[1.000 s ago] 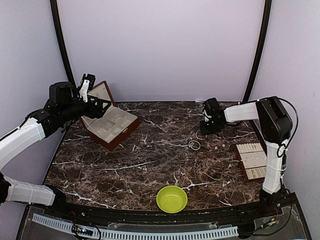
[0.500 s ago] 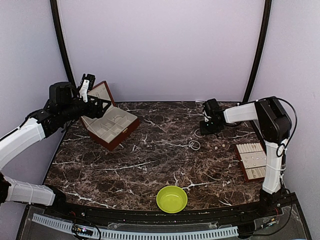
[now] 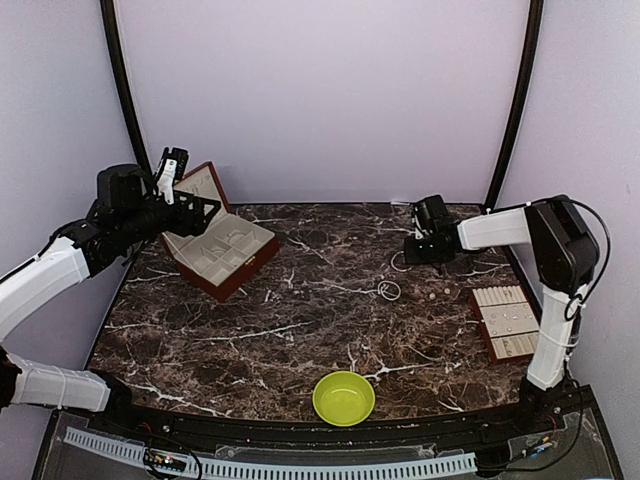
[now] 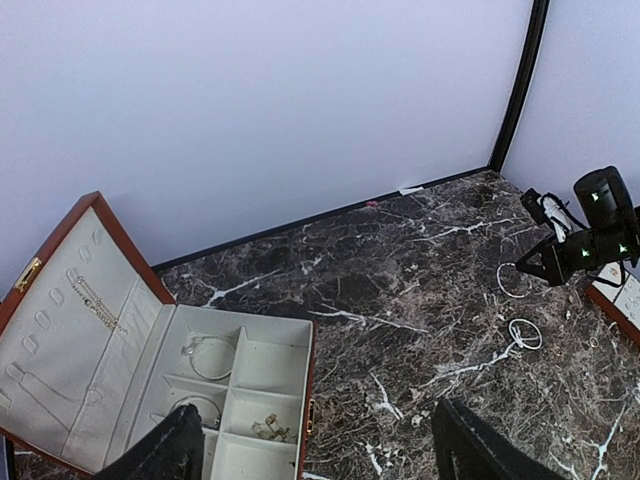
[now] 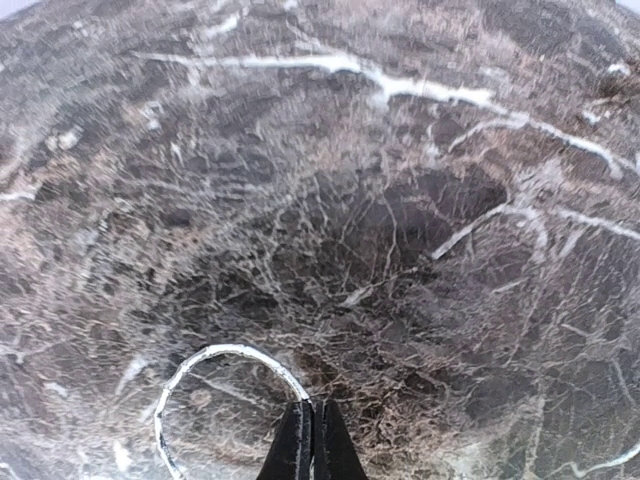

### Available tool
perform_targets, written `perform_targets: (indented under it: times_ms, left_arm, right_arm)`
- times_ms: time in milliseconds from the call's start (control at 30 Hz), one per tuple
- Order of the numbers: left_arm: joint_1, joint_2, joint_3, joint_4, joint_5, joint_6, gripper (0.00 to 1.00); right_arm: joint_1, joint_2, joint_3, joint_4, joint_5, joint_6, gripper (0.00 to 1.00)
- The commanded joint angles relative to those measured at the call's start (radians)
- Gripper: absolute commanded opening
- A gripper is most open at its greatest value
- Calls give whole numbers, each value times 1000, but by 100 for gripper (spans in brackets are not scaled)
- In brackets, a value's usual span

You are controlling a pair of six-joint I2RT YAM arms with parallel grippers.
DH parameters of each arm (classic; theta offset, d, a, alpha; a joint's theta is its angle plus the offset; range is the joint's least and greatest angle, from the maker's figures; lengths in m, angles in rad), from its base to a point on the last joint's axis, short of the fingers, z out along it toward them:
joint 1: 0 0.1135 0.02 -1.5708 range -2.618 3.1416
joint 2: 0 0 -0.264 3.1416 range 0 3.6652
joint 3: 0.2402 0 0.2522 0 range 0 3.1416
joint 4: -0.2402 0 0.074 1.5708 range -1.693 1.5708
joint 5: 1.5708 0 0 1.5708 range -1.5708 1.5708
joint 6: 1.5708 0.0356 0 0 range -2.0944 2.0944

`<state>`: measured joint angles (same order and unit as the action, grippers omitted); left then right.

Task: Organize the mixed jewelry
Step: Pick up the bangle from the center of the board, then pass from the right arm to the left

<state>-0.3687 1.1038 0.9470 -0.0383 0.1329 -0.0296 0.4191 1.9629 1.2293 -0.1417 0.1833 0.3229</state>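
Note:
A thin silvery wire hoop [image 5: 215,385] lies low over the marble at the back right, and its rim runs into the tips of my right gripper [image 5: 311,415], which is shut on it. That hoop [image 4: 512,282] also shows in the left wrist view beside the right gripper [image 3: 420,248]. A second hoop [image 3: 389,290] lies on the marble just in front, with a tiny pale bead [image 3: 432,296] to its right. My left gripper [image 4: 320,445] hangs open above the jewelry box [image 3: 220,255], holding nothing. Inside the box lie hoops [image 4: 208,357] and small pieces [image 4: 268,428].
The hinged box's lid [image 4: 70,330] stands open at the back left. A padded tray [image 3: 505,320] lies at the right edge. A yellow-green bowl [image 3: 344,397] sits near the front edge. Purple walls close the back and sides.
My right gripper has shut on the hoop's rim, and its wrist has risen slightly. The left arm has not moved.

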Motion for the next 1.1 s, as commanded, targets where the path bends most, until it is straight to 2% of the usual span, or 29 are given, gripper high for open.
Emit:
perform_targets:
  times_ms: [0,233,433,667,767,900,1067]
  left_arm:
    - [1,-10,-19,30,-4,10,82]
    - [-8,30,-30,52,-81,23,79]
    - [-72,83,9,70,-83,-50,78]
    - [-238,170,47,120,-158,-115,78]
    - [-314,211,45,196,-154,-163,78]
    - [-407,273,67,256,-161,-208,78]
    - [-458,339,88,309,-103,-261,79]
  right_arm:
    - [4,-90,-34,91,3,5,0]
    - [6,-158,-84,175,-47,-2,0]
    - [6,-237,-112,199,-103,-54,0]
    - [26,-389,-224,285,-234,-87,0]
    - [48,-430,-269,338,-306,-82,0]
    - [99,-448,-310,417,-407,-66,0]
    - [162,-433,-324,518,-521,-32,0]
